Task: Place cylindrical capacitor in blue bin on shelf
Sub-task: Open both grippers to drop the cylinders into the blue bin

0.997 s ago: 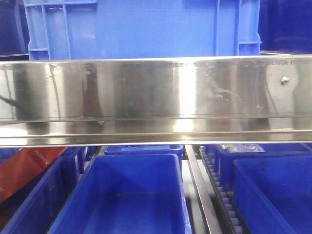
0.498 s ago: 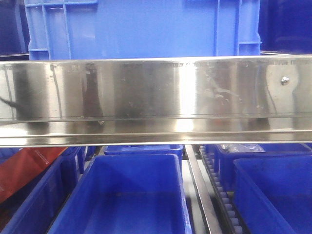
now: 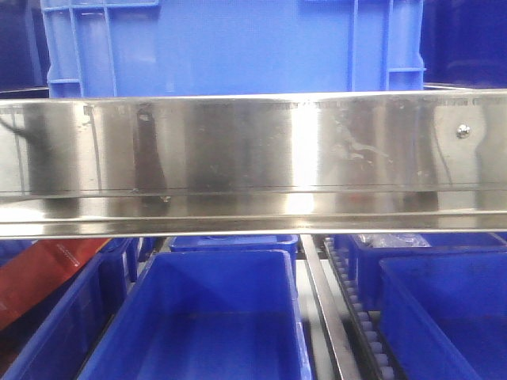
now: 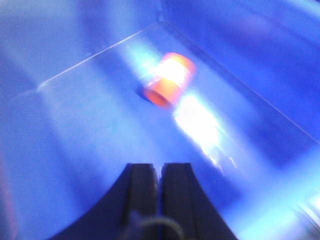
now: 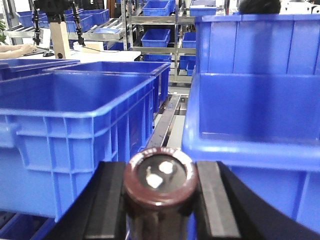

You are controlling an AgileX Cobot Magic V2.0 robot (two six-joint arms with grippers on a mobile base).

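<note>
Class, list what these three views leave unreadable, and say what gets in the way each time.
1. Right wrist view: the cylindrical capacitor shows only its top; the jaws of the right gripper and the lower edge hide its body.
2. Left wrist view: the orange object is blurred and washed by glare; identity unclear.
3. Front view: the shelf blocks the middle with its rail; no arm appears.

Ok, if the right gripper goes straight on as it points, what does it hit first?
Likely the steel shelf rail in the gap between the two blue plastic bins. The right gripper, shut on the dark brown cylindrical capacitor, aims there; the right-hand bin's rim lies close alongside. Depth is unclear.
</note>
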